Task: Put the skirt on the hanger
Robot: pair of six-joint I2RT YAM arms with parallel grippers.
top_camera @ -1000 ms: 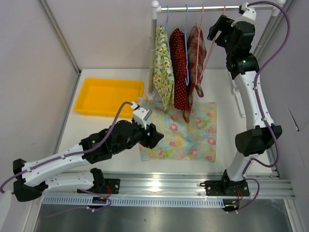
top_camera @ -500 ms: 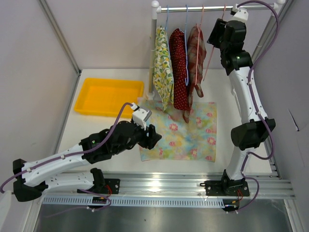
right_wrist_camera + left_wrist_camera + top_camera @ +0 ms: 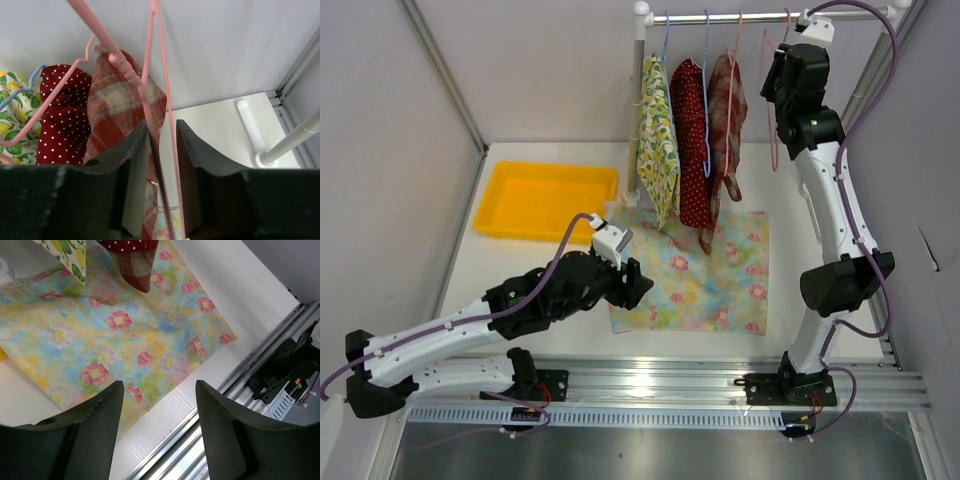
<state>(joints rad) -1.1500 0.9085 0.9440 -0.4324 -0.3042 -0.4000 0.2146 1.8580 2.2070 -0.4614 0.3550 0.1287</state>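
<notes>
One step in hand, fetching hanger (image 3: 124, 67) — right gripper (image 3: 162, 132) at rail (image 3: 740, 16), jaws narrow round it (clamped? cannot tell); left gripper (image 3: 159, 387) wide open; skirt (image 3: 120, 340) flat below rail. Next — unhook.

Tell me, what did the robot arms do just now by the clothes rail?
The right gripper shifted left to the empty pink wire hanger and narrowed its jaws around it; whether it grips yet is unclear. The hanger now hangs straighter. The left gripper stayed open over the flat flowery skirt, which has not moved.
</notes>
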